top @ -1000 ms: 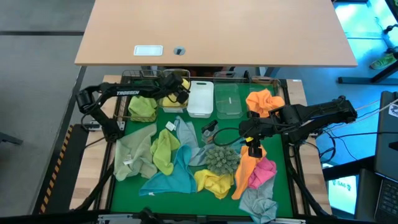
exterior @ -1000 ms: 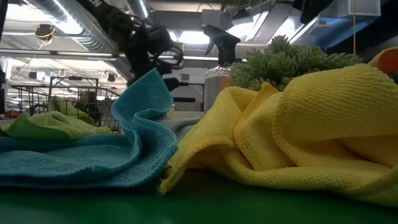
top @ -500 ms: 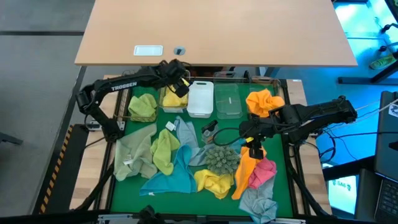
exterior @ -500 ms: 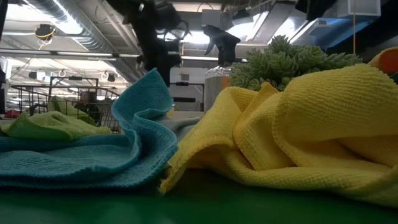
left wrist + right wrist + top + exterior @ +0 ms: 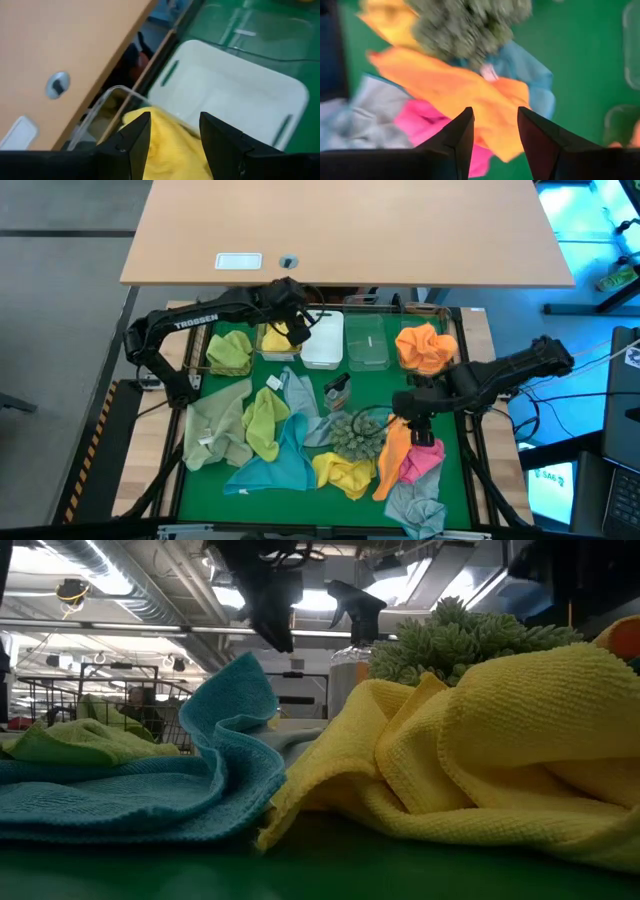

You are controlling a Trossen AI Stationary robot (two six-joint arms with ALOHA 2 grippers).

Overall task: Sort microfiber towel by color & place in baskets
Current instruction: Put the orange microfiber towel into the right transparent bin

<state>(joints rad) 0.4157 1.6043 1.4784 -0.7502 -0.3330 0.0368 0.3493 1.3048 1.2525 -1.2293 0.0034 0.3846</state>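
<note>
"trossen" is read in white on the left arm [image 5: 197, 322]. the left gripper [image 5: 172, 131] is held over the yellow towel [image 5: 167, 150] in a clear basket [image 5: 100, 107] beside the white basket [image 5: 240, 95], fingers released and empty. the right gripper [image 5: 494, 131] is poised above the orange towel [image 5: 450, 85], fingers parted, nothing grasped.

Right end effector [image 5: 492, 132] hangs open over the cloth pile, nothing between its fingers.

Straight ahead at twelve o'clock sits the spiky grey-green ball [image 5: 465, 22], blurred, with an orange towel [image 5: 455, 90] spread just below it. A pink towel [image 5: 427, 125] peeks out by the left finger at nine, grey towel [image 5: 367, 112] beyond it. A blue towel [image 5: 527, 80] lies at two o'clock on the green counter [image 5: 580, 60]; a clear basket [image 5: 622, 122] shows at three.
</note>
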